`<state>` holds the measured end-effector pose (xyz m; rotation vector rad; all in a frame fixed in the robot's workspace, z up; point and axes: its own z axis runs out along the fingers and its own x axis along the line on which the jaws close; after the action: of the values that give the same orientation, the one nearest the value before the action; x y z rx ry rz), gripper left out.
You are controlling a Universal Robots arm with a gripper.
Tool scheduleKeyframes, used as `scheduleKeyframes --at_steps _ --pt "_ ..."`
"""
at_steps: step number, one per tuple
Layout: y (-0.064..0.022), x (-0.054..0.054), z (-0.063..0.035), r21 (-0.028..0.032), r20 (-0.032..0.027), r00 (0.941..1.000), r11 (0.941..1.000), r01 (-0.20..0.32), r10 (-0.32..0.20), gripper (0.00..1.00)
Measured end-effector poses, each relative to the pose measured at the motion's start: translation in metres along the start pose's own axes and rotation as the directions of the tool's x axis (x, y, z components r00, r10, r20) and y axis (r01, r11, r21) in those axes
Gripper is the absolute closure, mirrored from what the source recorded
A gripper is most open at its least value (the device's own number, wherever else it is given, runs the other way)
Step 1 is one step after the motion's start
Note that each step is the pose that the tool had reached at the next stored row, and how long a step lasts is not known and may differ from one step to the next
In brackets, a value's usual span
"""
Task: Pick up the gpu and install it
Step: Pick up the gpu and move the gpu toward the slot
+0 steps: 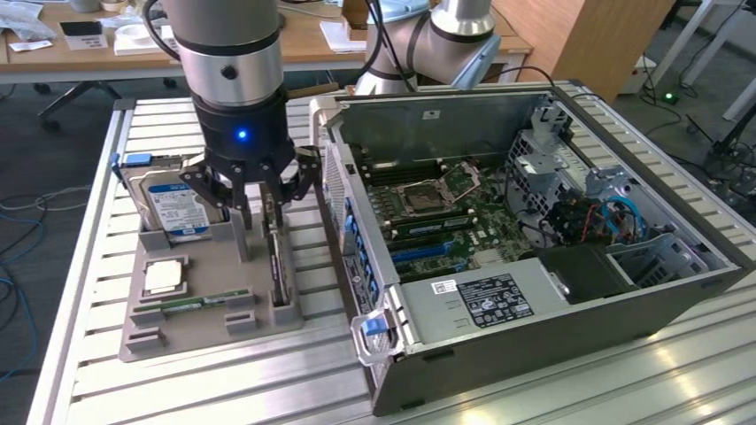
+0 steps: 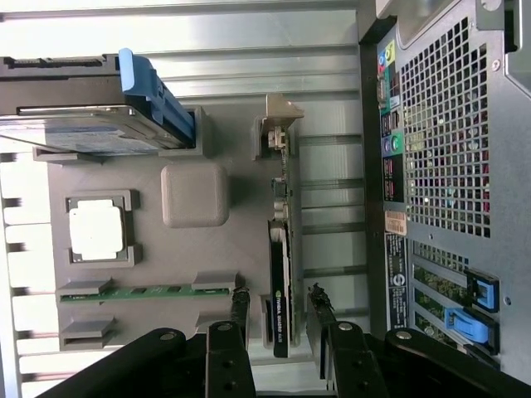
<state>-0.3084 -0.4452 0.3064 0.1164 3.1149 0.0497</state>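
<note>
The gpu (image 1: 279, 261) is a thin dark card standing on edge in a slot of the grey holder tray (image 1: 201, 332), on the side nearest the computer case. In the wrist view the gpu (image 2: 282, 265) runs lengthwise, its silvery bracket end away from the camera. My gripper (image 1: 260, 205) hangs right over the card's middle, open. One dark fingertip (image 2: 241, 305) lies on one side of the card and the other on the opposite side, my gripper (image 2: 280, 311) straddling it with small gaps and not touching.
The tray (image 2: 195, 195) also holds a hard drive (image 1: 177, 208) with a blue-white label, a square processor (image 1: 163, 276) and a green memory stick (image 1: 195, 304). The open computer case (image 1: 661, 292) lies close beside the tray, its motherboard (image 1: 437, 212) exposed. Both rest on a slatted metal table (image 1: 154, 124).
</note>
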Motion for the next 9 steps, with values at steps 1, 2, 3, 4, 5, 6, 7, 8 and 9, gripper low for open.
scheduleKeyframes --at_steps 1,2,3,4,5,6,7,8,9 --pt "-0.0001 0.0001 0.0006 0.0001 -0.0001 1.0 1.0 0.0 0.0 0.58" --pt "-0.0001 0.0001 0.0014 0.0001 -0.0001 1.0 1.0 0.0 0.0 0.58" --pt "-0.0001 0.0001 0.0018 0.0002 -0.0002 1.0 1.0 0.0 0.0 0.58" --pt "-0.0001 0.0001 0.0018 0.0003 -0.0003 1.0 1.0 0.0 0.0 0.58" --pt "-0.0001 0.0001 0.0024 0.0002 -0.0001 1.0 1.0 0.0 0.0 0.58" --pt "-0.0001 0.0001 0.0028 0.0002 -0.0001 1.0 1.0 0.0 0.0 0.58" --pt "-0.0001 0.0001 0.0028 0.0002 -0.0001 1.0 1.0 0.0 0.0 0.58" --pt "-0.0001 0.0001 0.0029 0.0002 -0.0001 1.0 1.0 0.0 0.0 0.58" --pt "-0.0001 0.0001 0.0031 0.0001 -0.0001 1.0 1.0 0.0 0.0 0.58"
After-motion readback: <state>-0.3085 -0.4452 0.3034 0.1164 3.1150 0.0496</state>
